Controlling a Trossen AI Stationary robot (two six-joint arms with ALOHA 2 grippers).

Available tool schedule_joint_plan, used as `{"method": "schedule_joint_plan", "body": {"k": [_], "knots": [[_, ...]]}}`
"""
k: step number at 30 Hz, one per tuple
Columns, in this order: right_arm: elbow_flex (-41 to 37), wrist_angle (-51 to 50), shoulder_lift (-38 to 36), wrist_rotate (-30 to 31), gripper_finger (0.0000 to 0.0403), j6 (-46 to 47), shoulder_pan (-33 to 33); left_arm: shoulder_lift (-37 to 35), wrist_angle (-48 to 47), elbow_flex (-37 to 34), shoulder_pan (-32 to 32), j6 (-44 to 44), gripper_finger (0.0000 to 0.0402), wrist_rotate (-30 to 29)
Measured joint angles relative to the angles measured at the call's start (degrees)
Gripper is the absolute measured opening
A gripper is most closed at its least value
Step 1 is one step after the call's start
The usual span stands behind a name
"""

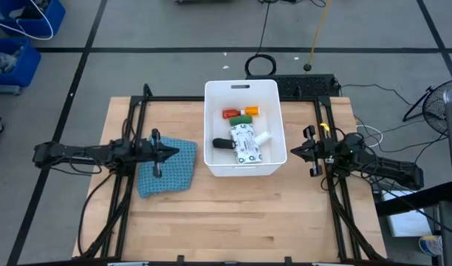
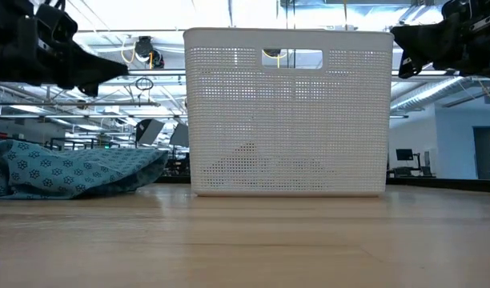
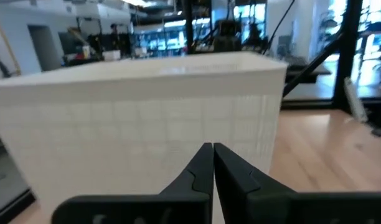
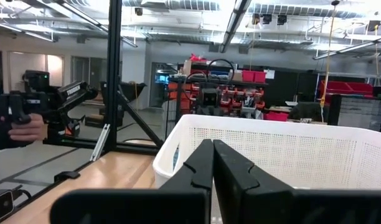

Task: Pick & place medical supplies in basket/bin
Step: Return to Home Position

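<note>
Flanking the white bin (image 1: 209,118) — long axis front-to-back — left pincer (image 1: 176,152) and right pincer (image 1: 292,152) sit pinched, empty.

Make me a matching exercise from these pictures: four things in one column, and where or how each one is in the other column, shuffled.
Column one
1. blue-teal cloth
2. white printed packet
3. left gripper
4. right gripper

Column two
A. lying inside the white bin
B. shut, raised off the bin's right side
C. crumpled on the table, left of the bin
D. shut, raised over the cloth

Pairs: 1-C, 2-A, 3-D, 4-B.
</note>
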Motion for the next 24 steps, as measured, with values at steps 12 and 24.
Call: {"method": "schedule_joint_plan", "body": {"k": [12,24], "knots": [[-0.02,0.02,0.00,-0.02,0.0000,-0.06,0.00,0.00,-4.06,0.00,0.00,0.28,0.0015,-0.34],[-0.02,0.00,0.00,-0.04,0.0000,-0.06,0.00,0.00,-2.64,0.00,0.00,0.31,0.0031,-0.32]]}}
